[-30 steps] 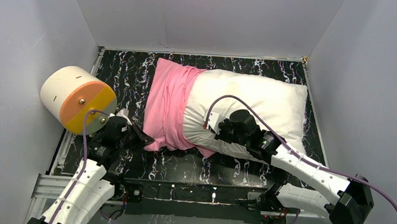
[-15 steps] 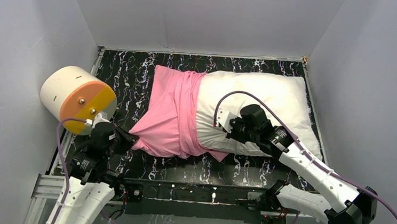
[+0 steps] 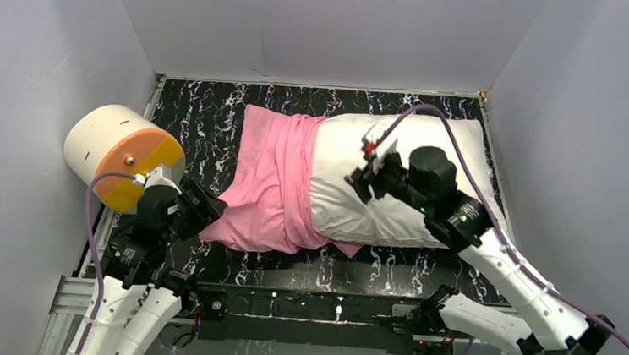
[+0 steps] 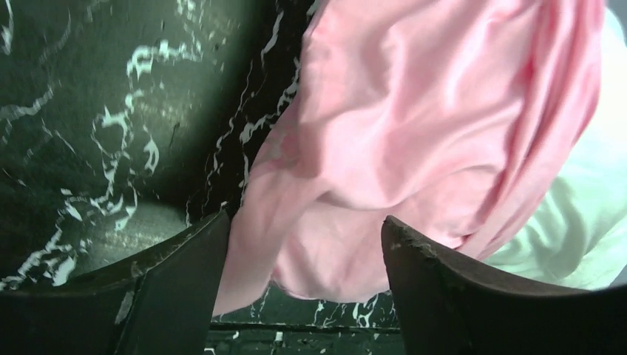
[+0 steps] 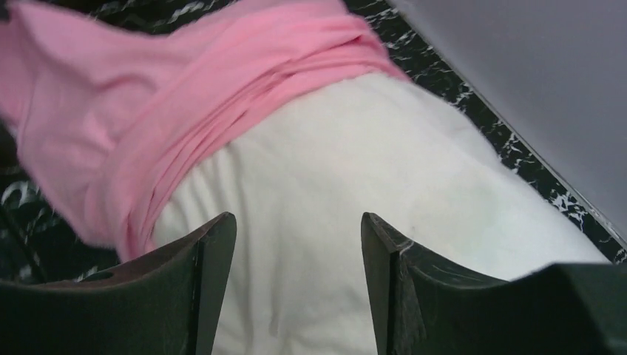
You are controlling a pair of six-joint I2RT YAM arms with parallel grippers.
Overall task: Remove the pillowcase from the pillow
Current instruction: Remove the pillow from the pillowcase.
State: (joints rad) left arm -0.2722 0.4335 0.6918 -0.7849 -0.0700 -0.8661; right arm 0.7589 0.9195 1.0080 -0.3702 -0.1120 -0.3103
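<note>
While the pillow [image 3: 405,172] lies lengthwise across the black marbled table [image 3: 206,110], the pillowcase [image 3: 268,182] covers only its left end. The open edge of the pillowcase is bunched in folds across the pillow, and the right part of the pillow is bare white fabric. How far the pillow reaches inside the pink cover cannot be told. The near left corner of the pillowcase spreads onto the table and points toward the left arm.

The left gripper [image 3: 205,206] is at the near left of the table, just beside that corner. In the left wrist view, the left gripper [image 4: 304,219] has its 2 fingers wide apart. Pink fabric is visible between and beyond them, but neither finger clamps it. Nothing is held.

The right gripper [image 3: 360,179] is above the bare part of the pillow, near the bunched edge of the pillowcase. In the right wrist view, the right gripper [image 5: 296,217] also has its 2 fingers wide apart, with white fabric between them. The pictures do not show whether the fingertips touch the pillow. Nothing is held.

1 cream and orange cylinder [image 3: 122,158] sits at the left edge of the table, close to the left arm and apart from the pillowcase.
</note>
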